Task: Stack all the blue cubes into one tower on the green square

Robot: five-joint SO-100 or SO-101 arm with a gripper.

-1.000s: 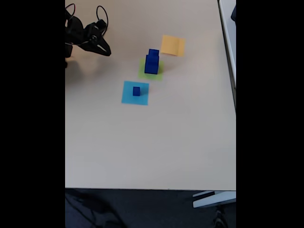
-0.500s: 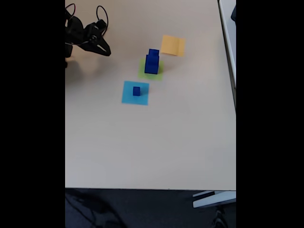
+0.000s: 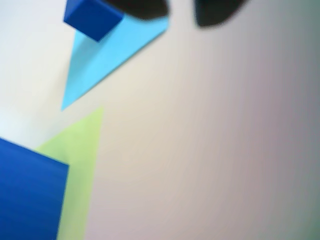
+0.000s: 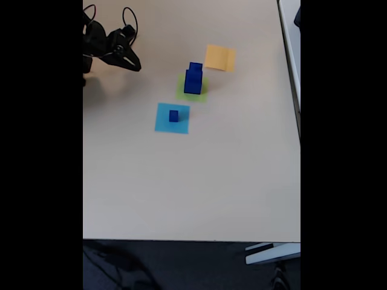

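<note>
Fixed view: two blue cubes already stacked on the green square, so we're on the last pick. The small cube sits alone on the light-blue square, well apart from the gripper, below and right of its fingers; the tower is right of them. Gripper hangs near the table's far left corner holding nothing; we can't tell how wide the jaws stand. Wrist view shows the small cube just beside the dark fingertips. Next, we judge: reach over, straddle it, close, then place it centred on the tower top without nudging it.
</note>
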